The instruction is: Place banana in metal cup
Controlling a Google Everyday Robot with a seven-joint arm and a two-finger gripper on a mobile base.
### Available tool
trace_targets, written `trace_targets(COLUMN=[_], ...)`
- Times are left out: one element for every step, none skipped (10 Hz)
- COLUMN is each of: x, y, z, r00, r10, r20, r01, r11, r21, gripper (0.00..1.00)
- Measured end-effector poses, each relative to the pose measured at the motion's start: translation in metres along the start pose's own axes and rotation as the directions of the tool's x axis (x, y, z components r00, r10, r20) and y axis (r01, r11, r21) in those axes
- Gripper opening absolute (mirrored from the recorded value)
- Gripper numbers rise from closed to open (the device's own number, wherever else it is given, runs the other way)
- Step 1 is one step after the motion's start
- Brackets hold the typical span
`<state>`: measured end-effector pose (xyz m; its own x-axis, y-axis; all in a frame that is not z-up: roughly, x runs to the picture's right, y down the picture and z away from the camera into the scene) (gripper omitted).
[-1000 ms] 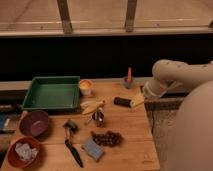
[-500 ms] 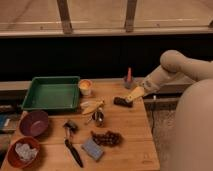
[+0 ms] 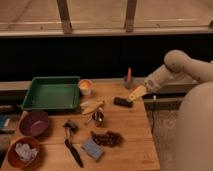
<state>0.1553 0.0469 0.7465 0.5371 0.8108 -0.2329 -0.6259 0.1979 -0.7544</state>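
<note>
We had the claw [image 3: 136, 93] wide open and empty by the black block [image 3: 122, 102], presumably readied for the banana [image 3: 93, 107] lying on the desk [image 3: 134, 141] just beside the metal cup [image 3: 98, 117].

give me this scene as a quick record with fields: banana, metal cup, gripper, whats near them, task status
banana: lying on the table, just in front of the cream-yellow cup
metal cup: upright, close beside the banana on its near side
gripper: open, holding nothing, right of the banana, at the right end of the black block
green tray: back left of the table
task status: banana not yet in the metal cup
</note>
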Motion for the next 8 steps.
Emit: trace_targets(x=[-0.002,-0.006,-0.014,-0.016,-0.017,-0.023,-0.03,-0.038], y=[0.001,0.002,0.005,0.004,0.003,0.002,0.003,0.005], z=[0.006,0.014,0.025,0.032,0.036,0.042,0.05,0.057], r00=[1.0,1.0,0.999,0.998,0.997,0.996,0.995,0.995], r10=[-0.006,-0.014,-0.029,-0.035,-0.037,-0.049,-0.063,-0.076], r20=[-0.013,-0.027,-0.046,-0.058,-0.065,-0.069,-0.071,-0.072], r01=[0.007,0.015,0.031,0.038,0.04,0.052,0.066,0.078], r11=[0.999,0.999,0.998,0.998,0.998,0.998,0.997,0.996], r21=[0.031,0.046,0.054,0.052,0.047,0.04,0.034,0.03], gripper=[0.78,0.78,0.78,0.78,0.78,0.78,0.78,0.78])
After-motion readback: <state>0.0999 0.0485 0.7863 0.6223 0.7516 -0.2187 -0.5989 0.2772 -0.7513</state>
